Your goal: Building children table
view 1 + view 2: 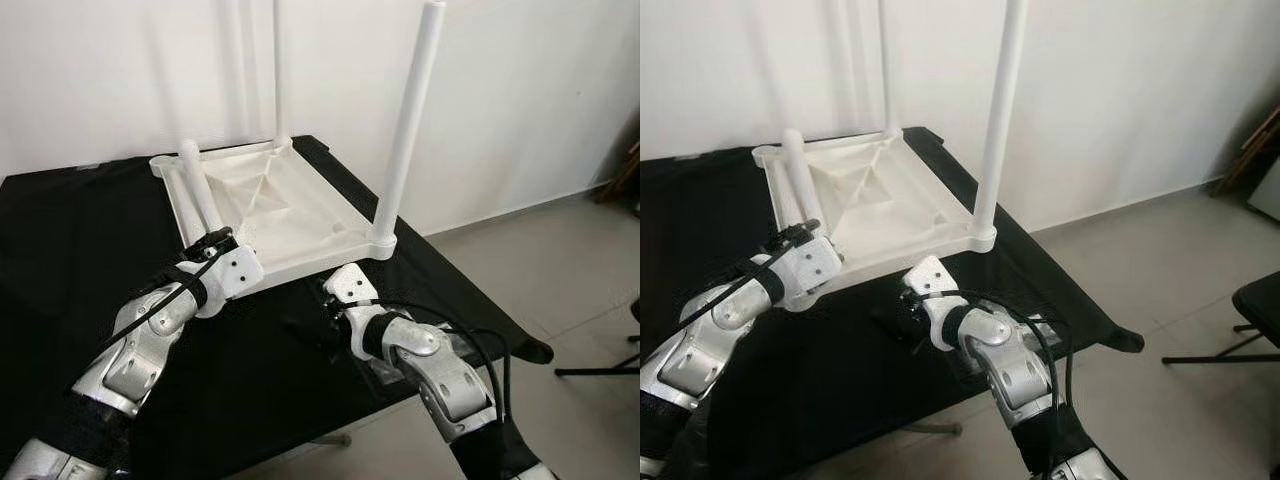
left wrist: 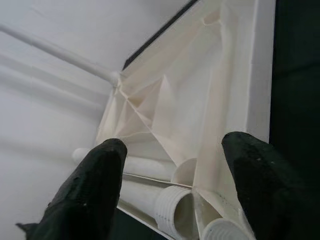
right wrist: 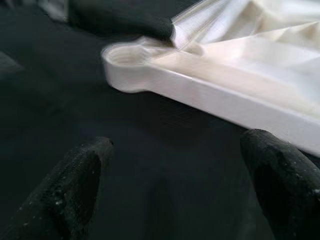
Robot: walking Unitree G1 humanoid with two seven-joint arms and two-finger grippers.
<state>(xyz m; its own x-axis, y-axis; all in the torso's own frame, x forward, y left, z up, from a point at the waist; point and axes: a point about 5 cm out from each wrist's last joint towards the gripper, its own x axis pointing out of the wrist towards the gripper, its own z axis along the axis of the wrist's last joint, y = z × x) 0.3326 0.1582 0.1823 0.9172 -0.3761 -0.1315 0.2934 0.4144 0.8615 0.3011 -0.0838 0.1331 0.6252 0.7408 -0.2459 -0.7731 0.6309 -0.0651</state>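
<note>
A table [image 1: 90, 230] draped in black cloth carries the work, standing against a plain white wall [image 1: 520, 90]; to the right of it lies grey tiled floor [image 1: 560, 270], with dark furniture legs at the far right edge. No brand, label or writing can be read anywhere.

On the left, the left gripper [image 2: 170, 195] is at the near left corner of the white plastic tabletop [image 1: 275, 205], which lies upside down on the cloth with its ribbed underside facing up. The left gripper's two black fingers [image 2: 92, 195] are spread wide with nothing between them, pointing over the corner where threaded leg ends and two loose white legs [image 1: 198, 190] rest on the left edge of the tabletop.

In the middle, one leg stands upright in the far corner [image 1: 281, 75]. Another upright leg [image 1: 408, 130] rises from the near right corner socket.

On the right, the right gripper [image 3: 180, 185] hovers low over the black cloth just beside the tabletop's near edge, fingers wide apart and empty, facing an empty round corner socket [image 3: 125, 55].
</note>
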